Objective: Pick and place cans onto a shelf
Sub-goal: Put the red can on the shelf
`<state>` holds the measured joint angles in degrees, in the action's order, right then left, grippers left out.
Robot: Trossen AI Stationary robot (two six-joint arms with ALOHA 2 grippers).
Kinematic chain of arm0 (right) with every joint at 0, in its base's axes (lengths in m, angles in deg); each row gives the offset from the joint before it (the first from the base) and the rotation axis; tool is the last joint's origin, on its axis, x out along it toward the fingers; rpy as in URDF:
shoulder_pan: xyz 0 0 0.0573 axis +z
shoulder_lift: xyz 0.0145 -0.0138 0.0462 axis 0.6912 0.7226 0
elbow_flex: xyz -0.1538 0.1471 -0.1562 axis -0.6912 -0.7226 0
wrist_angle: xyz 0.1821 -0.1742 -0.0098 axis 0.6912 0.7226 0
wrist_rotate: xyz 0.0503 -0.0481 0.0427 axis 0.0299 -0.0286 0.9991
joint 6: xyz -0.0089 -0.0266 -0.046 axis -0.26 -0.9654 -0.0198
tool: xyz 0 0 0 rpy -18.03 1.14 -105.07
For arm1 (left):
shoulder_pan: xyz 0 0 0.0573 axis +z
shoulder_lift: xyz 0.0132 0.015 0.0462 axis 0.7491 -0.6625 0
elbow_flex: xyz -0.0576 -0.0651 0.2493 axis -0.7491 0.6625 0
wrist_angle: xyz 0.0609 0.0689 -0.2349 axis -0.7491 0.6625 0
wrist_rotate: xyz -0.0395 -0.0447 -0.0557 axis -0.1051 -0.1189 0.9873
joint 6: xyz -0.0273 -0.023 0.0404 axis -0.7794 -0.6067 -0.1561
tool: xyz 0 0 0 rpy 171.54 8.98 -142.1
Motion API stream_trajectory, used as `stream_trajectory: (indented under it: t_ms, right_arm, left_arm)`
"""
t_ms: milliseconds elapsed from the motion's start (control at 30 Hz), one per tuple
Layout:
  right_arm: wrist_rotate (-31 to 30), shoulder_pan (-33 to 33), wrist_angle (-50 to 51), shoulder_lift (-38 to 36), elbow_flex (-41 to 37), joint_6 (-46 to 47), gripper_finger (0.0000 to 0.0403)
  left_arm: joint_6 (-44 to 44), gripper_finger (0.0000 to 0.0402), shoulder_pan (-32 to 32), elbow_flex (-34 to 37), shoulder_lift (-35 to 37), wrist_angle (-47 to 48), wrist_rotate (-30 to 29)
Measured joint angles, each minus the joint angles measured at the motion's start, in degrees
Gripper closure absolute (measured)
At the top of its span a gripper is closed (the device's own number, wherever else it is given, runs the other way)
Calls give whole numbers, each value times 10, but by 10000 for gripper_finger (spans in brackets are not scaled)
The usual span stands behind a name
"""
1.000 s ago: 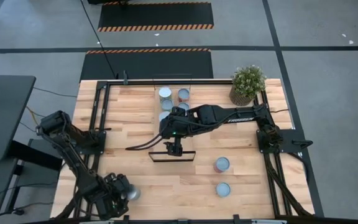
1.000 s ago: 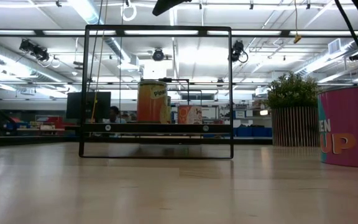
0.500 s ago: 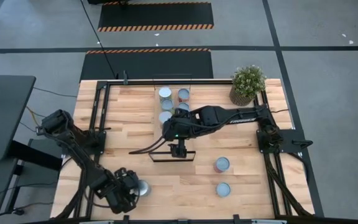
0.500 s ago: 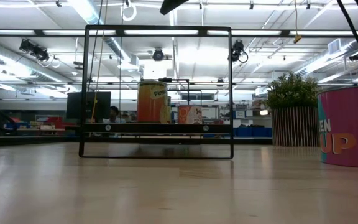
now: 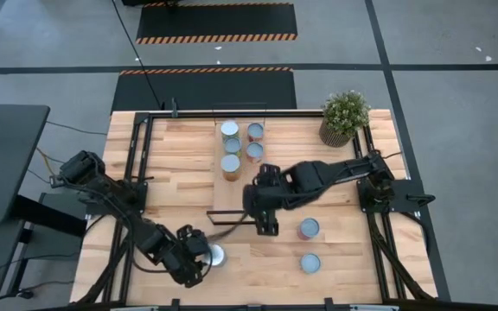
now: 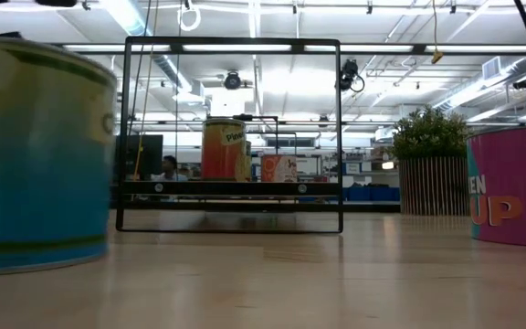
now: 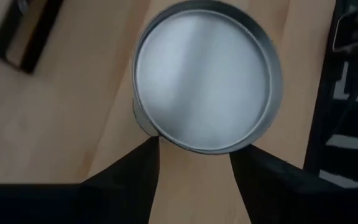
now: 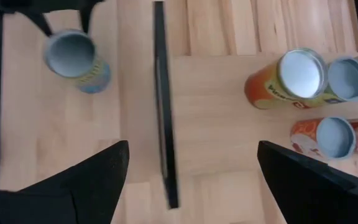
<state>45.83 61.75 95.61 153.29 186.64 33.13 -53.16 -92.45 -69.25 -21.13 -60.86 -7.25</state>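
Since a second earlier the left gripper (image 5: 204, 257) had swung along the near edge toward the table's middle, a silver-topped can (image 5: 216, 255) moving along with it, while the right gripper (image 5: 266, 226) had slid off the shelf (image 5: 232, 190) toward the near side, uncovering the cans behind it.

Starting at the left: that silver-topped can stood on the wooden table (image 5: 171, 164) near its front edge, the left gripper's dark fingers (image 7: 135, 180) right by it. From the wrist camera they reached the rim, though how they sat against the can, and whether they actually gripped it, was hard to make out. In the low view the can (image 6: 39, 155) loomed huge and blurred, cut off at the frame's edge, its lettering unreadable.

On the shelf stood five cans (image 5: 241, 143) in two short rows; the tall yellow one (image 6: 225, 149) showed letters beginning "Pine", the rest hidden.

Over by the shelf's near wire end, the right gripper hung with its jaws spread wide, holding nothing. Two more cans (image 5: 309, 245) sat on the table to its right. One pink can (image 6: 511, 185), cropped, read "UP".
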Motion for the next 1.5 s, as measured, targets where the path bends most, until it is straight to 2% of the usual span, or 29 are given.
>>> stream_trajectory:
  t_ms: [233,533,700,967,1300,1500]
  right_arm:
    - [-62,62,-4,-2,-7,15,40]
    - [-77,94,-8,-5,-20,43,40]
    - [-85,94,-34,-5,-52,43,40]
    - [-9,97,-157,-4,-156,33,40]
    - [8,97,-181,-16,-203,36,54]
    - [55,97,-288,-17,-270,41,54]
  left_arm:
    - [22,200,17,0,0,-13,-37]
    - [53,200,37,0,0,-39,-61]
    - [55,200,48,0,0,-42,-62]
    - [48,201,47,0,0,-44,-60]
    - [51,201,47,0,0,-42,-60]
    - [66,202,45,0,0,-5,-52]
